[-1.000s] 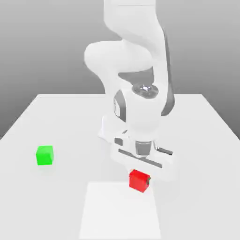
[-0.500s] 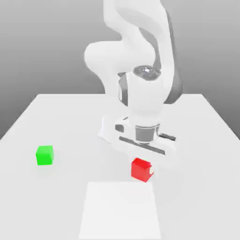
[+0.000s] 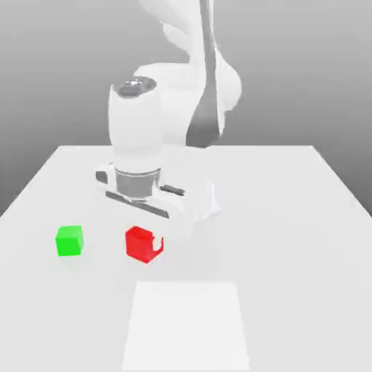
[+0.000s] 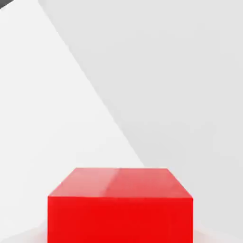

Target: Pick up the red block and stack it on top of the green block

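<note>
Here the red block (image 3: 141, 243) hangs pinched in the gripper (image 3: 144, 245), lifted clear of the white surface (image 3: 290, 218) and turned so one vertical edge faces the exterior camera; being a cube, it has no long axis. The green block (image 3: 70, 240) sits flat on the surface, near the red one on the exterior view's left, apart from it. A lighter square patch (image 3: 185, 327) marks the surface's near part, before a plain grey backdrop.

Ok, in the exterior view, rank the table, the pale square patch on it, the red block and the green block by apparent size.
1. Table
2. Pale square patch
3. Red block and green block: about alike. The red one looks slightly bigger, but it may just be nearer the camera, so I won't rank them.
</note>
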{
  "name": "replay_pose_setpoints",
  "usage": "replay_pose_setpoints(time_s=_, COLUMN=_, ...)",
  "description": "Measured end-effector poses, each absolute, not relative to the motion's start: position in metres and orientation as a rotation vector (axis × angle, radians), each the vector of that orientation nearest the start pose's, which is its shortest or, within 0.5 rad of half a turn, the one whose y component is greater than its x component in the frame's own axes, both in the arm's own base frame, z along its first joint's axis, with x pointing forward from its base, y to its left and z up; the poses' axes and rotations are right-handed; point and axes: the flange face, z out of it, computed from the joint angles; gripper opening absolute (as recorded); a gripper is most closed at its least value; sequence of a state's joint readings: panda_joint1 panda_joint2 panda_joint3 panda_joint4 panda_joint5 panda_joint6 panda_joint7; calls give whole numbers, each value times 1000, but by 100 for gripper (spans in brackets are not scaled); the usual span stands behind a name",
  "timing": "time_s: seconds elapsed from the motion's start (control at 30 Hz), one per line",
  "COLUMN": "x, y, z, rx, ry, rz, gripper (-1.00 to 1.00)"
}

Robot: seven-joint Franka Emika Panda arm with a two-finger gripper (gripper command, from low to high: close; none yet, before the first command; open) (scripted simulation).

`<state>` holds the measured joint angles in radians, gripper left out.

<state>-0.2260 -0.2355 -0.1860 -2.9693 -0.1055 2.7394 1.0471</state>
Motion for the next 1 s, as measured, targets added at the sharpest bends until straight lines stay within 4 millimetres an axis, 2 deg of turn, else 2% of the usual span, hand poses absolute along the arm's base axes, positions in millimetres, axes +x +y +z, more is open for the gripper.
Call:
replay_pose_setpoints(time_s=0.23, x=245, y=-208, z=241, rx=-2446, ry=1968, rz=-4, gripper=-100)
replay_pose_setpoints(time_s=0.43, x=181, y=-264, z=246, rx=-2447, ry=1967, rz=0, gripper=-100)
replay_pose_setpoints(time_s=0.5, x=176, y=-268, z=242, rx=-2443, ry=1956, rz=1, gripper=-100)
replay_pose_setpoints(time_s=0.63, x=179, y=-270, z=227, rx=-2435, ry=1939, rz=0, gripper=-100)
replay_pose_setpoints(time_s=0.93, x=174, y=-270, z=182, rx=-2446, ry=1958, rz=0, gripper=-100)
replay_pose_setpoints(time_s=0.97, x=174, y=-269, z=180, rx=-2453, ry=1955, rz=0, gripper=100)
replay_pose_setpoints(time_s=1.0, x=177, y=-267, z=180, rx=-2462, ry=1945, rz=0, gripper=100)
